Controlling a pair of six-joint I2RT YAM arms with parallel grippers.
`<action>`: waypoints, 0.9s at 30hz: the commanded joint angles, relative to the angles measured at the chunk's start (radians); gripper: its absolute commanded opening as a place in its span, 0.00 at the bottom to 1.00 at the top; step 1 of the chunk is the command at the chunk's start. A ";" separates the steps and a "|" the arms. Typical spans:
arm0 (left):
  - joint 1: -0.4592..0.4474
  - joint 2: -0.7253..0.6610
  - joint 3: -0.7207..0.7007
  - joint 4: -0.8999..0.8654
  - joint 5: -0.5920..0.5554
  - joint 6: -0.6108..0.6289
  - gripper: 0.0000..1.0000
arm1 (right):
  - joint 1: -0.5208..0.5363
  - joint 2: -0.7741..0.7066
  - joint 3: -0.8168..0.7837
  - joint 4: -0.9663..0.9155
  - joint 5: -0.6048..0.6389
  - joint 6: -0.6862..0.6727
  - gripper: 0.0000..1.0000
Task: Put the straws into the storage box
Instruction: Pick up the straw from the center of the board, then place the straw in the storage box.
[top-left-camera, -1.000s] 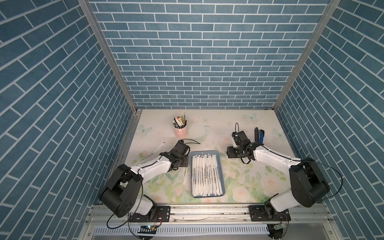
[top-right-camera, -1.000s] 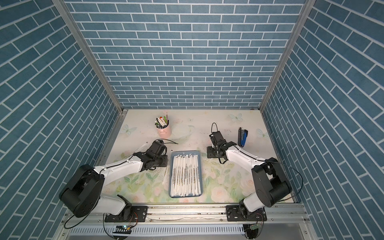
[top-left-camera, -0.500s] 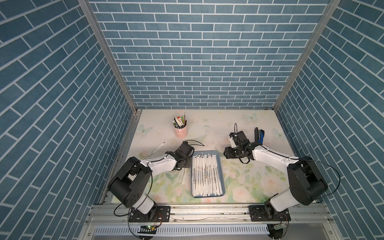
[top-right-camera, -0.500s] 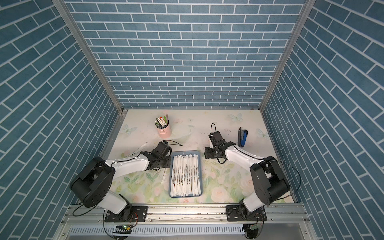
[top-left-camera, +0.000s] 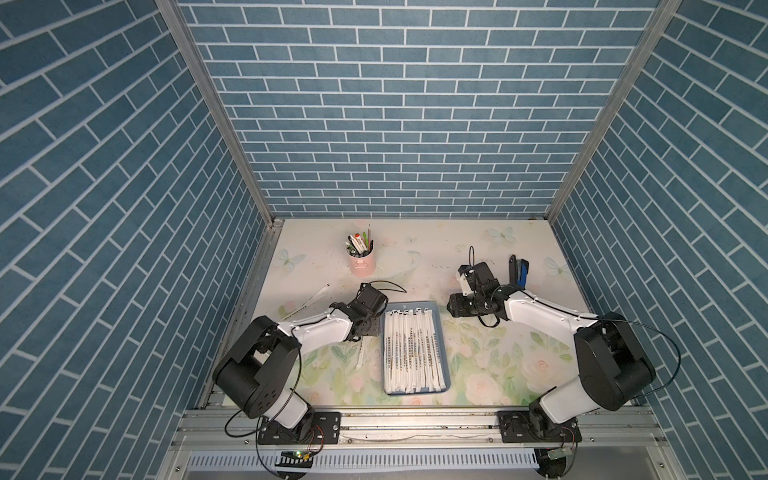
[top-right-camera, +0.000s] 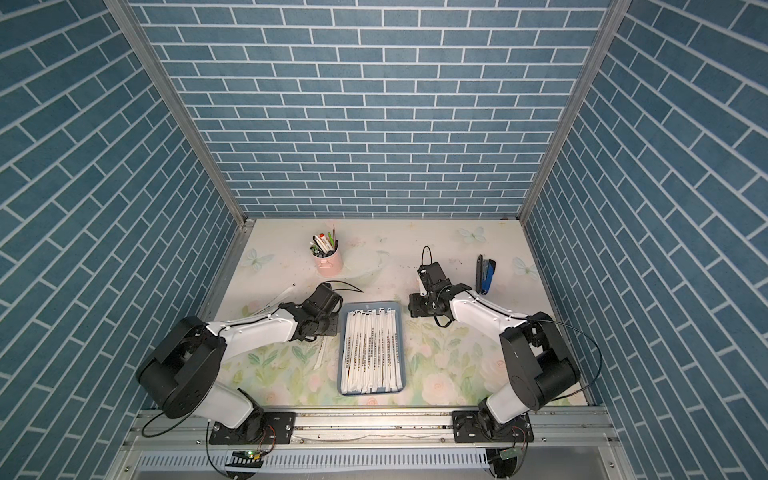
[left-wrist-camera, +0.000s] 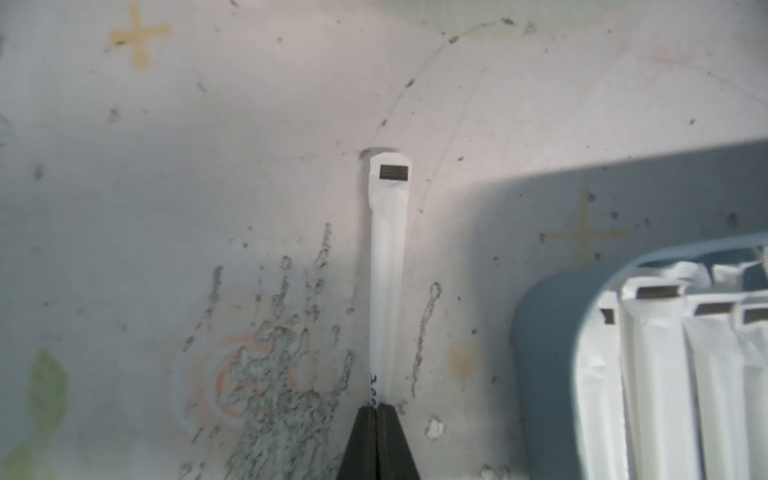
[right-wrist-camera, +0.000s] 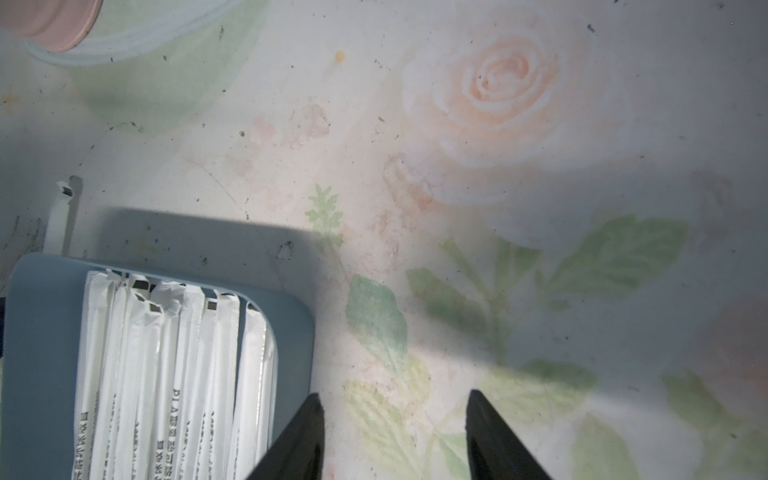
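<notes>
Here the left hand (left-wrist-camera: 376, 409) is clenched on one straw (left-wrist-camera: 386, 270) lying on the table (left-wrist-camera: 166, 166), just beside the storage box (left-wrist-camera: 540, 353). The right hand (right-wrist-camera: 395, 415) hangs released. The straws (right-wrist-camera: 166, 353) in the box carry black print, with "PLA" legible.

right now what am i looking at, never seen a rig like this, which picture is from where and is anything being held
The left arm and right arm work at a table. Both top views look down from two cameras overhead; each wrist view comes from a camera on an arm. On the table: a box full of straws, a cup of pens, a stapler, loose straws. The left tool is shut on a straw beside the box. The right tool is open, empty.
</notes>
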 joint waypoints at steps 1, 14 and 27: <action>0.014 -0.074 0.037 -0.098 -0.076 -0.050 0.03 | -0.001 0.019 0.024 -0.027 0.004 -0.018 0.55; -0.287 -0.161 0.231 -0.164 -0.138 -0.374 0.00 | -0.023 0.005 0.034 -0.028 0.021 -0.030 0.55; -0.495 0.118 0.239 0.000 -0.165 -0.597 0.00 | -0.067 -0.035 -0.006 -0.002 -0.012 -0.050 0.54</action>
